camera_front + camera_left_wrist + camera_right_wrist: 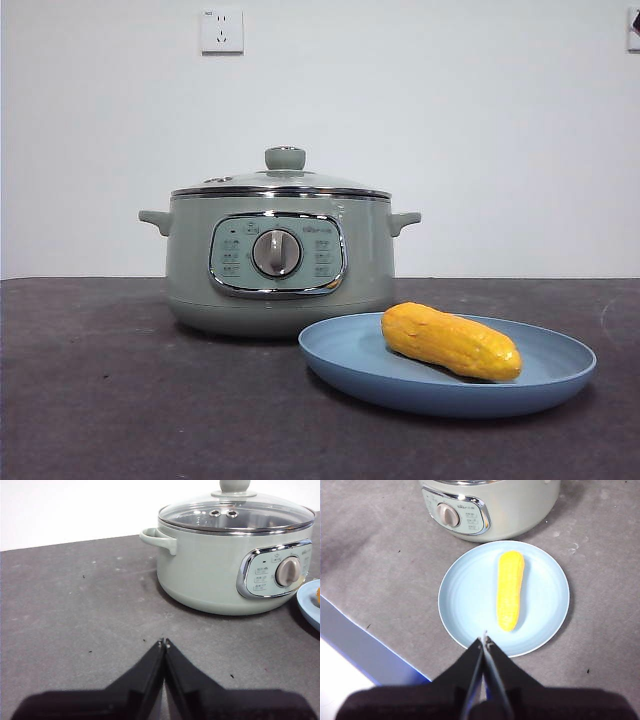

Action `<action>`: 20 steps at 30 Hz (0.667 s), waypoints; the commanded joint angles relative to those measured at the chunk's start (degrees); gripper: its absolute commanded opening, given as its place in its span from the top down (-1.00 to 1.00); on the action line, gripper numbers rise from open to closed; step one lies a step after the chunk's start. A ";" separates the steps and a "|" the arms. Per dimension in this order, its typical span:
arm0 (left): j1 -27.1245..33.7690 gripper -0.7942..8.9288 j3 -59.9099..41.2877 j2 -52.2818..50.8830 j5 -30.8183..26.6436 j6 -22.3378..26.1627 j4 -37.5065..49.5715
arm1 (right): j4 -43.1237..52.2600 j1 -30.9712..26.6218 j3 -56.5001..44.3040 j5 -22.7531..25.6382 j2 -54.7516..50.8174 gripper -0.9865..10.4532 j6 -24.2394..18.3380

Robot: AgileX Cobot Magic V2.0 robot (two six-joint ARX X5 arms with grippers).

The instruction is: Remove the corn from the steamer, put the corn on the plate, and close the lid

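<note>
Light-blue plate (pixel 345 362) is sitting nearest on the dark desk (pixel 100 400), just in front of the steamer and off toward its dial side. Corn (pixel 451 341) is lying on the plate, inside the rim, one end pointing toward the steamer. Right end effector (pixel 485 640) is hovering off to the side of the plate, jaws pressed together, gripping nothing, apart from the corn. Left end effector (pixel 163 642) is hanging over bare desk, jaws together too, empty, well apart from the steamer. Behind the plate the sage-green steamer (pixel 280 300) is standing upright, chrome-framed panel and grey dial (pixel 276 253) facing front, side handles sticking out both ways. Glass lid (pixel 285 181) is sitting on the steamer, chrome rim seated all round, green knob (pixel 285 158) on top. White wall with a socket (pixel 221 30) is showing behind.
</note>
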 commanded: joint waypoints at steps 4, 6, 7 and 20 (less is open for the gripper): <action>0.15 0.84 -0.90 -0.11 -0.11 -0.66 0.52 | 0.28 0.07 -0.22 0.15 -0.09 0.83 0.35; 0.15 0.84 -0.90 -0.11 -0.09 -0.66 0.52 | 0.28 -0.31 -0.22 0.20 -0.55 0.83 0.20; 0.15 0.84 -0.90 -0.11 -0.11 -0.66 0.52 | 0.24 -0.79 -0.22 0.17 -1.31 0.83 0.20; 0.15 0.84 -0.90 -0.11 -0.09 -0.66 0.52 | 17.81 -20.74 -6.86 0.20 -17.40 0.83 -2.80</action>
